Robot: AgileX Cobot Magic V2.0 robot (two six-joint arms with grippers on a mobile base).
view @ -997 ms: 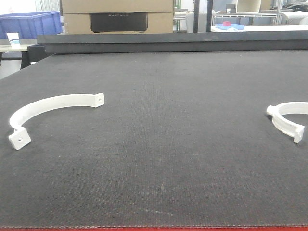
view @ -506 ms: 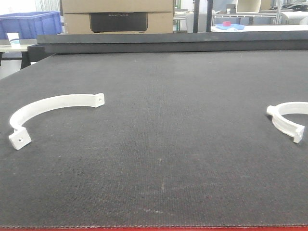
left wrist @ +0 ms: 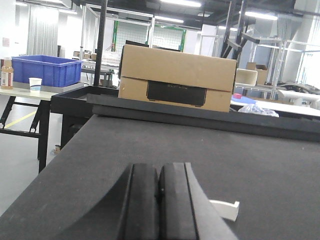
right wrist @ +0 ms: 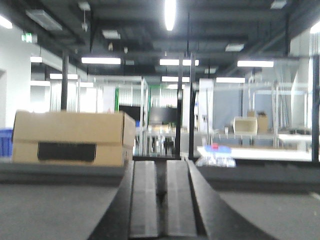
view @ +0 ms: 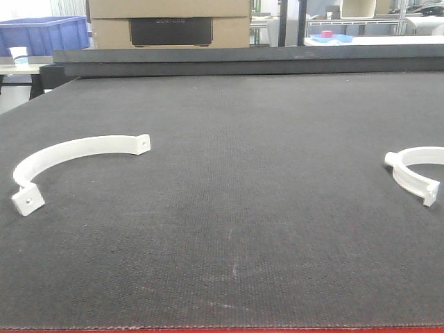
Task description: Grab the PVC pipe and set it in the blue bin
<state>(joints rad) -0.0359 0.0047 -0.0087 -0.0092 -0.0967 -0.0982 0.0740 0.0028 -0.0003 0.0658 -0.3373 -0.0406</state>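
Left gripper [left wrist: 159,172] and right gripper [right wrist: 161,170] both sit closed and empty, curved PVC pipe pieces [view: 83,145] lie flat on the mat [view: 243,222], blue bin [view: 45,35] well apart; thin arcs may slip out when pinched.

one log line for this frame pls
stage: pre-grasp | left gripper: shut, empty | right gripper: shut, empty | left PVC piece: on mat | right PVC piece: on mat | blue bin: background left
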